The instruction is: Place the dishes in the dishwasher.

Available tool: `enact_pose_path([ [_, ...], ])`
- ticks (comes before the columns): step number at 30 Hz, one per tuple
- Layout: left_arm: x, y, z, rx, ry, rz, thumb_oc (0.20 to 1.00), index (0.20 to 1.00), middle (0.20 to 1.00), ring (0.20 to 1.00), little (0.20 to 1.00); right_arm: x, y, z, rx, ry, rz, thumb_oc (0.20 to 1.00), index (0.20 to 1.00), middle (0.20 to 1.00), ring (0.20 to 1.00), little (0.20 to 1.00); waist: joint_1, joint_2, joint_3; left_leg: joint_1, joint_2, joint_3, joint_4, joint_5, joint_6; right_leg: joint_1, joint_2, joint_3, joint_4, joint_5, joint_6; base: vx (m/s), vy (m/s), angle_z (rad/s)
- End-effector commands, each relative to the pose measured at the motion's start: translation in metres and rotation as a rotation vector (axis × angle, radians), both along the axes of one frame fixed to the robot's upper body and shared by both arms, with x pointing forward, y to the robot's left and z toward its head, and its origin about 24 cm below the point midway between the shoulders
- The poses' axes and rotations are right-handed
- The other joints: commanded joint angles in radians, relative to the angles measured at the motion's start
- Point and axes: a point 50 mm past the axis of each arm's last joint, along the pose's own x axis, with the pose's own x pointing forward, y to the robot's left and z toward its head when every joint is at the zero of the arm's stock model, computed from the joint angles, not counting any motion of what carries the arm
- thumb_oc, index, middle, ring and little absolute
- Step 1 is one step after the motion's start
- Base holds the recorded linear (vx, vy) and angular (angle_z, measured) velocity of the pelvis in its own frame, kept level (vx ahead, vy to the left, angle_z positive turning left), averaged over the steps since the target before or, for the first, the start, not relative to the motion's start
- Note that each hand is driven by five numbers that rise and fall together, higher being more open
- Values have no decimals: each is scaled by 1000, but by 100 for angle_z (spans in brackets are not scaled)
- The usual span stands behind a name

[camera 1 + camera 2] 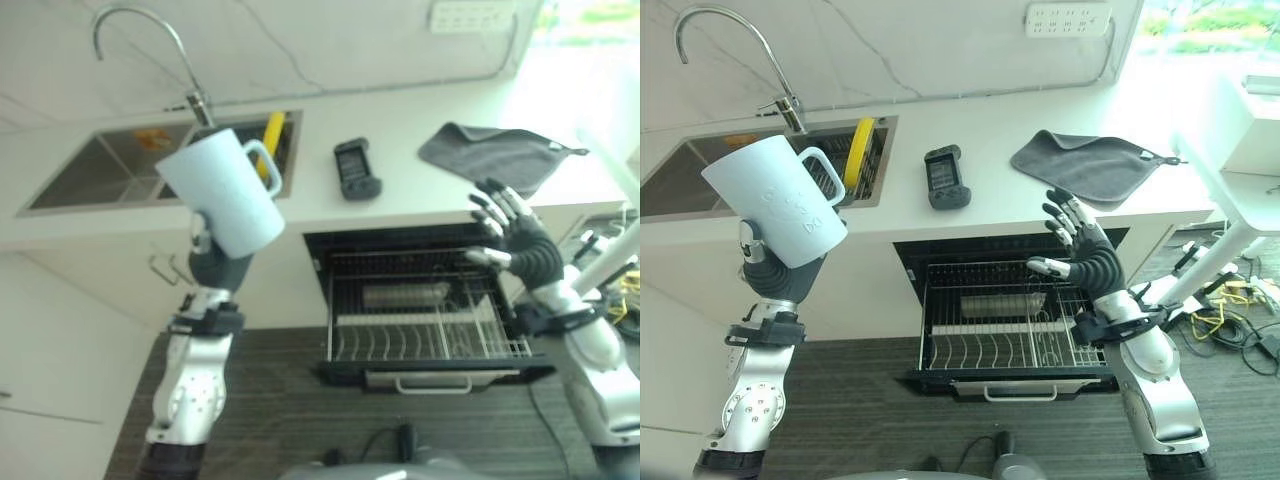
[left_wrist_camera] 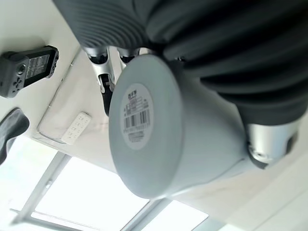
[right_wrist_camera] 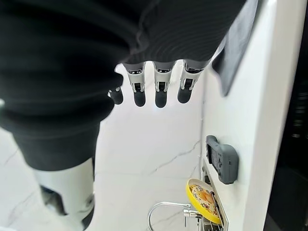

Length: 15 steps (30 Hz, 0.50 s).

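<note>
Left hand (image 1: 768, 262): I hold it raised at the left of the frame, in front of the counter edge below the sink; its fingers are curled round the lower body of the mug, gripping it from beneath.
Pale blue ceramic mug with a loop handle (image 1: 780, 200): carried tilted, its open mouth towards the upper left and its handle towards the sink; the left wrist view shows its flat base with a barcode sticker. I judge the tilt leaves the base free for setting down.
Right hand (image 1: 1087, 255): lifted at centre right, above the rack's right side, fingers spread straight and holding nothing; I judge it is kept clear of the mug's path.
Pull-out wire dishwasher rack under the white counter (image 1: 992, 345): drawn out at lower centre, so its tines are reachable from above; a metal piece lies at its back, too blurred to name.
Steel sink with a curved tap (image 1: 680, 185): upper left, with a yellow plate (image 1: 858, 150) standing on edge at its right end, still to be loaded.
Black handheld device (image 1: 945, 177): on the counter, centre.
Grey cloth (image 1: 1090, 162): on the counter, upper right.
Stage: mug in transit, well apart from the rack.
</note>
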Motion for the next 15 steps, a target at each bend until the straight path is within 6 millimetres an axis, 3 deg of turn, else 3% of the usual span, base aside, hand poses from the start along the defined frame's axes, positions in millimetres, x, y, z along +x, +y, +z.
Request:
enact_pose_path([
  [1, -4, 9, 23, 87, -124, 58, 200, 200, 200, 200, 200, -5, 6, 22, 9, -136, 46, 1000, 1000, 1000, 1000, 1000, 11, -54, -66, -3, -2, -37, 7, 10, -37, 17, -91, 7, 4, 35, 98, 53, 236, -49],
  [5, -3, 10, 21, 113, -106, 64, 200, 200, 200, 200, 200, -9, 5, 18, 14, -111, 66, 1000, 1000, 1000, 1000, 1000, 3, -66, -66, -3, -5, -46, 7, 8, -22, -2, -73, 62, 41, 21, 95, 8, 112, -21],
  [6, 1, 1, 25, 150, -127, 33, 200, 200, 200, 200, 200, -14, 3, 15, 9, -99, 43, 1000, 1000, 1000, 1000, 1000, -17, -71, -70, -21, -10, -85, 7, 19, -8, -2, -58, 151, 69, 1, 89, -34, -6, -1],
  [9, 4, 0, 30, 149, -133, 51, 200, 200, 200, 200, 200, -13, 7, 15, 7, -104, 44, 1000, 1000, 1000, 1000, 1000, -19, -86, -66, -27, -8, -86, 7, 12, -9, -30, -97, 116, 73, 39, 114, -75, -150, 59],
  [12, 7, 0, 35, 154, -150, 49, 200, 200, 200, 200, 200, -9, 9, 20, 16, -147, 19, 1000, 1000, 1000, 1000, 1000, -9, -89, -54, -43, 21, -67, 7, 16, -25, -39, -113, 67, 36, 46, 127, -122, -377, -1],
  [15, 8, 2, 32, 127, -126, 46, 200, 200, 200, 200, 200, -5, 10, 22, 26, -141, 7, 1000, 1000, 1000, 1000, 1000, -3, -87, -59, -44, 47, -29, 7, 15, -40, -3, -105, 41, -17, 37, 116, -71, -259, -7],
])
